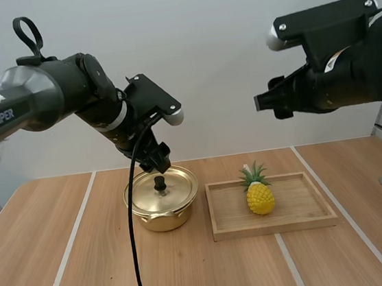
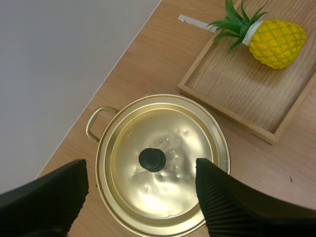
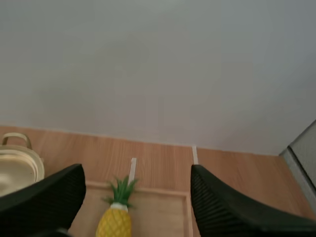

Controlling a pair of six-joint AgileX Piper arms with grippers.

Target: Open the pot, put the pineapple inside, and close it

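Golden pot (image 1: 163,214) (lid (image 2: 170,197) on) sits just under the left hand (image 2: 142,173), whose fingers (image 2: 228,207) stand wide apart.

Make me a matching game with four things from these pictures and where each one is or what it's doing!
1. round gold metal lid
2. yellow pineapple with green leaves
3. left gripper
4. right gripper

A. open, high in the air
B. resting in the flat wooden tray
C. sitting shut on the gold pot
D. open, just above the black knob

Pairs: 1-C, 2-B, 3-D, 4-A
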